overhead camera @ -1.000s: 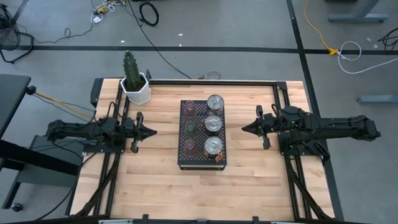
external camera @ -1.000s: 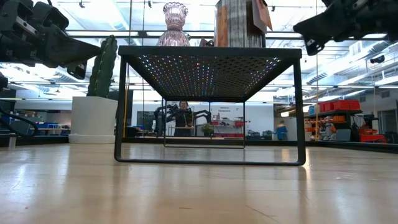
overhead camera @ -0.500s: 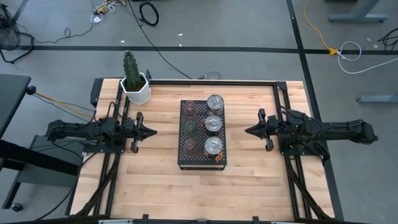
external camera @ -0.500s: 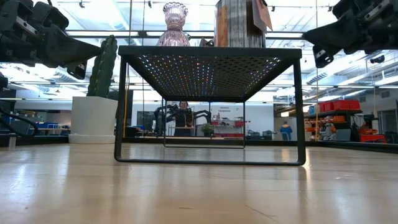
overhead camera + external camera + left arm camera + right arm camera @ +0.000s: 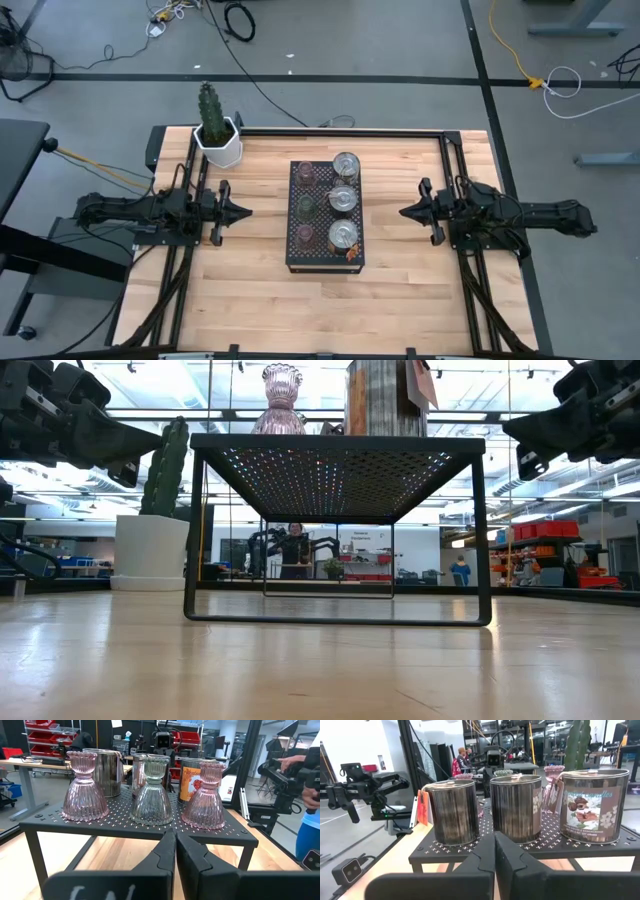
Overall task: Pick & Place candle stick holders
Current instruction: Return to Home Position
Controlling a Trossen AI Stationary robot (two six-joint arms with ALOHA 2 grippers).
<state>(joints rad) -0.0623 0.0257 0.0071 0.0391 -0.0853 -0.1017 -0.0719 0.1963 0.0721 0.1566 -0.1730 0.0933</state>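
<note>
Both my arms sit low, one on each side of the black perforated shelf (image 5: 322,215) at the middle of the wooden surface (image 5: 400,290). The left pincer (image 5: 243,211) is off the shelf's left side and the right pincer (image 5: 405,212) off its right. Both are well clear of it, closed on nothing, tips aimed at the shelf.

Risks, as I judge them:
- Shelf: it looks light. An inward swing at this height would pass over its frame and hit the load.
- Three tin candles (image 5: 515,809): they fill the shelf's right row, nearest my right pincer, so a knock from that side hits them first.
- Glass holders: pink holder (image 5: 86,787), green holder (image 5: 151,792) and second pink holder (image 5: 204,795) fill the shelf's left row, upright and just beside each other. They are narrow-waisted and close to the edge, so a jolt could tip one off, and glass breaks.

Around the shelf:
- White pot (image 5: 218,143) with a cactus (image 5: 209,105) stands off the shelf's far left corner, apart from my left arm.
- A person (image 5: 293,548) is in the room well behind the shelf.
- Nothing lies between either pincer and the shelf.
</note>
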